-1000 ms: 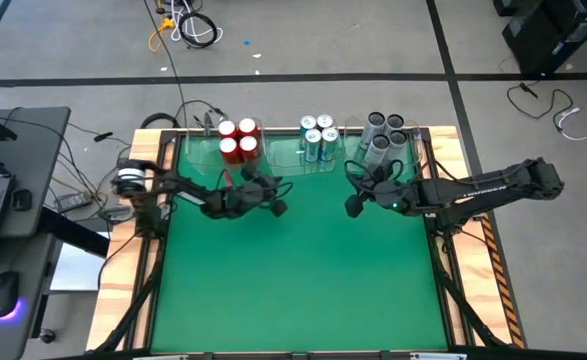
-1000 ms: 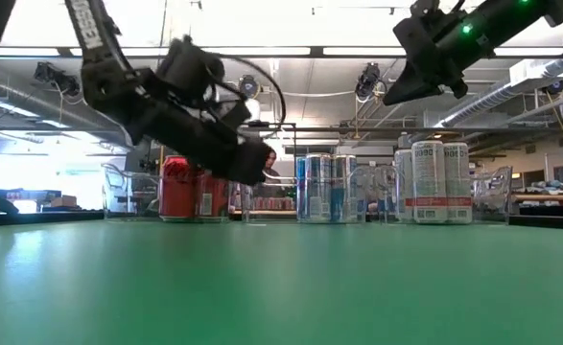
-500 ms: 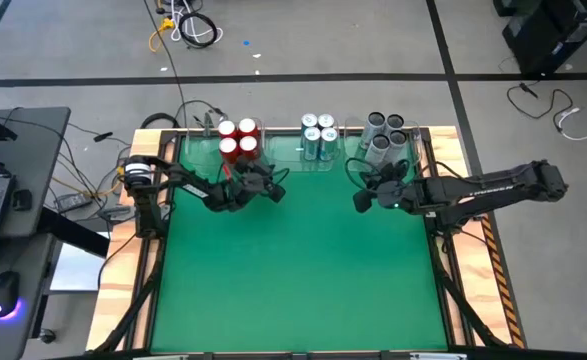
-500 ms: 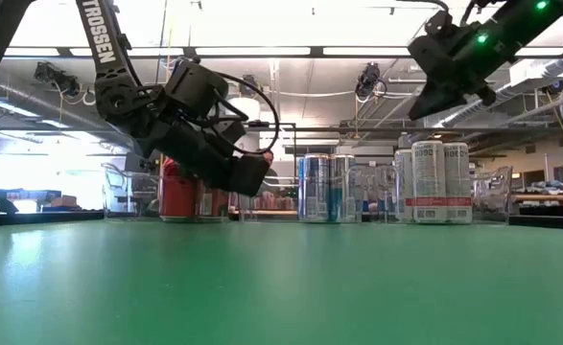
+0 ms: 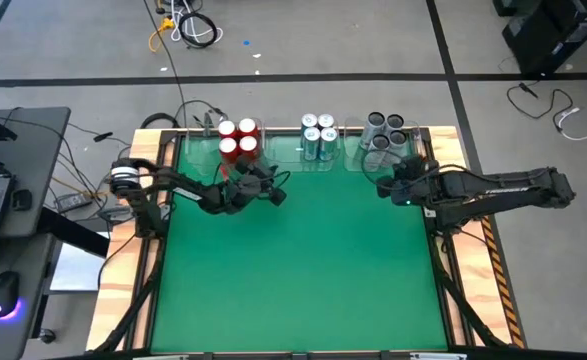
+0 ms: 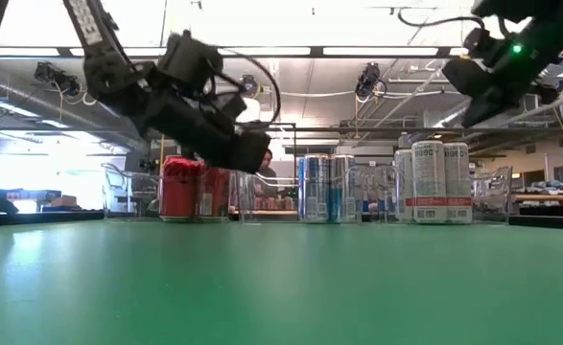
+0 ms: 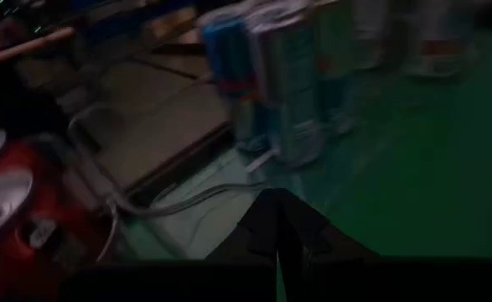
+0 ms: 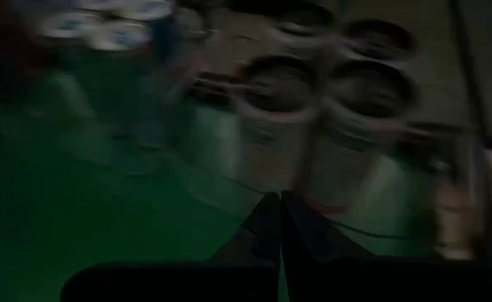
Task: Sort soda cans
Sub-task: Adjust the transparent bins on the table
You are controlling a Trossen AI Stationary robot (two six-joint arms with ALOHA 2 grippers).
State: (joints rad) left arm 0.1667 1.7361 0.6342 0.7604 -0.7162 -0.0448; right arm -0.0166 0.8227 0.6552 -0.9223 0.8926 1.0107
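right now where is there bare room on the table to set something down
The green mat is bare from both grippers to the near edge. It is crowded along the far edge: red cans, blue cans and grey cans, with the left gripper and right gripper just before them.

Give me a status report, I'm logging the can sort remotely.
Left gripper shut, empty, near red cans. Right gripper shut, empty, near grey cans. Blue-and-white cans grouped between them, all in clear bins. Nothing in the way.
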